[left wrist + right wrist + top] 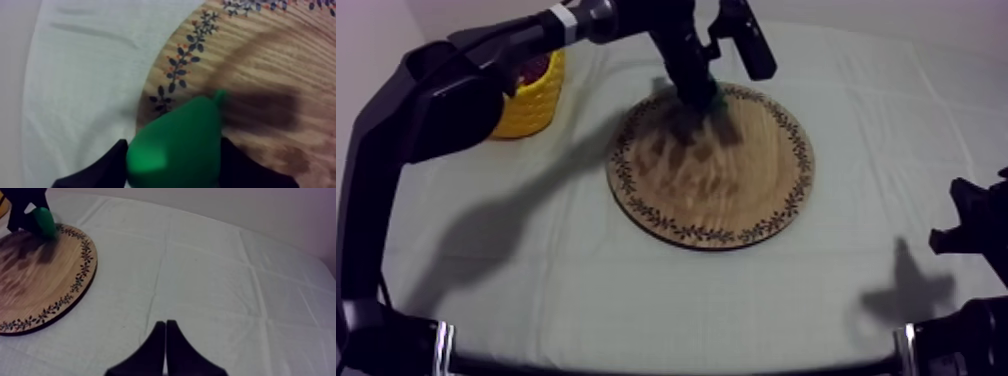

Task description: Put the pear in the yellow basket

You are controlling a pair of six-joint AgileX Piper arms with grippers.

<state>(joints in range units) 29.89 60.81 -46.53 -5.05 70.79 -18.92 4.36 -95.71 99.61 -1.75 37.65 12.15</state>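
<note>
A green pear (177, 147) sits between the two black fingers (107, 162) of my left gripper (175, 160), which is shut on it. Seen from above, that gripper (698, 98) stands at the far rim of the round wooden board (711, 190), with a sliver of the pear (711, 98) showing beside it. Whether the pear rests on the wood I cannot tell. The yellow basket (531, 100) stands at the far left, behind the left arm. My right gripper (165, 338) hangs over bare cloth, its fingers together as a narrow wedge, far from the pear (44, 219).
Something red (532, 68) lies inside the basket. The board's patterned rim (82, 273) lies to one side of my right gripper, with open cloth (210, 278) around it. My right arm (971, 235) rests at the table's right edge.
</note>
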